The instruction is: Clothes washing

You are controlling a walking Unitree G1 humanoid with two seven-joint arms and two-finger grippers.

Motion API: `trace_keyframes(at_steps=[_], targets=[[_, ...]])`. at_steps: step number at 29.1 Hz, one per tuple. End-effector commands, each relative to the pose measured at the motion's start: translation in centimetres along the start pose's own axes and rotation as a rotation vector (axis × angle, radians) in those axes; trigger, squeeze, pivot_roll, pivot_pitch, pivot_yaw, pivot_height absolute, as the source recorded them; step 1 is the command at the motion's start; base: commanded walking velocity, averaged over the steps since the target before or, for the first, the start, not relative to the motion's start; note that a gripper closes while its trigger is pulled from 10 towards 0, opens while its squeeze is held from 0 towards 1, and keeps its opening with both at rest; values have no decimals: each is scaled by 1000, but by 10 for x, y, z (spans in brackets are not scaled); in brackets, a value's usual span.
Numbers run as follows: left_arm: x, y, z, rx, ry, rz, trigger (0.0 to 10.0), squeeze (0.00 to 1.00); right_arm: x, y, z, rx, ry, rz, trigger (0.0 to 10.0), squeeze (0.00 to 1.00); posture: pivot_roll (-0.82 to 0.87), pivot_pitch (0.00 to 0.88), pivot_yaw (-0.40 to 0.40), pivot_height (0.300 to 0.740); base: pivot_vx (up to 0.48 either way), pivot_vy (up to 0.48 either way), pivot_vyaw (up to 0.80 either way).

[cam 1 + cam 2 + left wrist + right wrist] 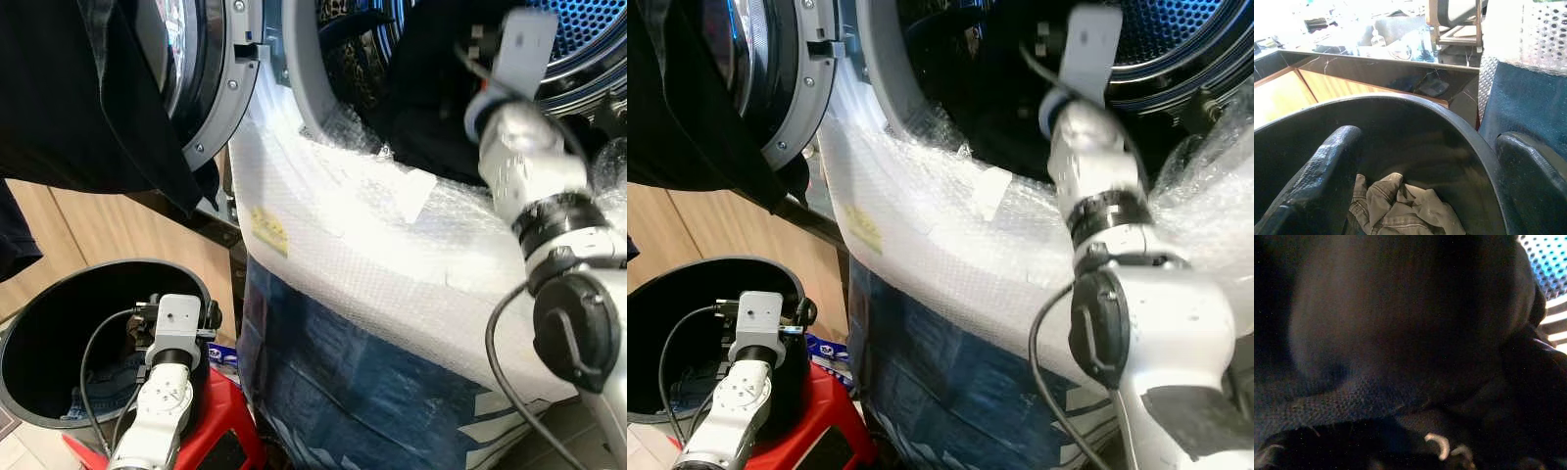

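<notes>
My left gripper [1430,139] hangs open inside a black laundry basket [39,323], with one finger [1327,176] on each side of the wrist view. Below it, at the basket's bottom, lies a crumpled grey garment [1400,205], untouched. My right arm [529,166] reaches into the open washing machine drum [588,29], whose blue perforated wall shows behind it. Its gripper end is buried among dark clothes [431,108] piled at the drum mouth. The right wrist view is pressed close against dark woven cloth [1376,396].
The round washer door [211,78] stands open at the left, with a dark garment [88,98] hanging over it. Bubble wrap [372,245] covers the machine's front above blue film. The basket rests on a red stool [220,421] beside wooden cabinets [108,225].
</notes>
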State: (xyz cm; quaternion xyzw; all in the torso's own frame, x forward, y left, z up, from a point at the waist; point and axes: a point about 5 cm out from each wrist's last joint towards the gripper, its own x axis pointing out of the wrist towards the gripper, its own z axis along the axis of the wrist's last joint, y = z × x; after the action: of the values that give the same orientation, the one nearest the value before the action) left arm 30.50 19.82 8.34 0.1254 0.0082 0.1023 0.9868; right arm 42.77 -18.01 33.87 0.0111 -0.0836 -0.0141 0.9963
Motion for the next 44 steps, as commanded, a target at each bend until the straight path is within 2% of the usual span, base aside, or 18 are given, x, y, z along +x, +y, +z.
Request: trace_keyframes(at_steps=[1,5,7,12,13,16,18,24,25,27,31,34,38,39,41,42,43,44], targets=[[-3,-2,0,21,-7,-10,10000,0,-2,-11,17,16,-77,6,10000,1000,28,0,-69,740,0,0,0],[-4,-1,-1,21,-7,-7,10000,0,-7,-17,22,39,-132,30,10000,1000,26,0,-72,740,0,0,0],[-4,1,-1,23,-6,-5,10000,0,-12,-16,29,105,-184,73,10000,1000,10,0,-63,740,0,0,0],[-4,-1,-2,21,-2,-7,10000,0,-19,-15,55,87,-283,107,10000,1000,-5,0,-59,740,0,0,0],[-2,-4,-1,18,-3,-16,10000,0,-18,-27,74,47,-324,23,10000,1000,-14,0,-61,740,0,0,0],[0,-7,1,18,-6,-25,10000,0,-21,-45,98,-5,-395,-114,10000,1000,-12,0,-64,740,0,0,0],[0,-7,2,11,-9,-19,10000,0,-26,-50,109,32,-442,-146,10000,1000,-2,0,-71,740,0,0,0],[1,-5,3,13,-10,-11,10000,0,-27,-39,85,-24,-364,-75,10000,976,5,0,-80,740,0,0,0],[1,-5,2,12,-10,-7,10000,0,-26,-32,59,-28,-284,-28,10000,0,7,0,-85,740,0,0,0],[0,-4,2,12,-11,-6,10000,0,-26,-32,46,-22,-253,-40,10000,0,7,0,-85,740,0,0,0],[-1,-4,0,13,1,-7,10000,0,-33,-5,17,-55,-155,153,10000,0,-3,0,-79,740,0,0,0],[1,-5,2,11,-7,-6,10000,0,-41,9,19,-131,-185,253,10000,0,9,0,-85,740,0,0,0],[2,-3,4,9,-12,3,10000,0,-46,5,28,-142,-191,268,10000,0,15,0,-90,740,0,0,0],[2,-2,4,7,-13,6,10000,0,-53,4,31,-191,-207,325,10000,471,13,0,-92,740,0,0,0],[1,-2,4,7,-14,8,10000,0,-60,5,34,-231,-218,377,10000,471,13,0,-92,740,0,0,0],[1,-2,3,8,-13,8,10000,0,-63,3,36,-248,-231,392,10000,910,10,0,-91,740,0,0,0],[0,-1,3,10,-12,8,10000,0,-71,-3,41,-301,-251,404,10000,1000,9,0,-91,740,0,0,0],[0,-1,3,11,-12,7,10000,0,-74,-7,44,-326,-257,406,10000,1000,9,0,-91,740,0,0,0]])
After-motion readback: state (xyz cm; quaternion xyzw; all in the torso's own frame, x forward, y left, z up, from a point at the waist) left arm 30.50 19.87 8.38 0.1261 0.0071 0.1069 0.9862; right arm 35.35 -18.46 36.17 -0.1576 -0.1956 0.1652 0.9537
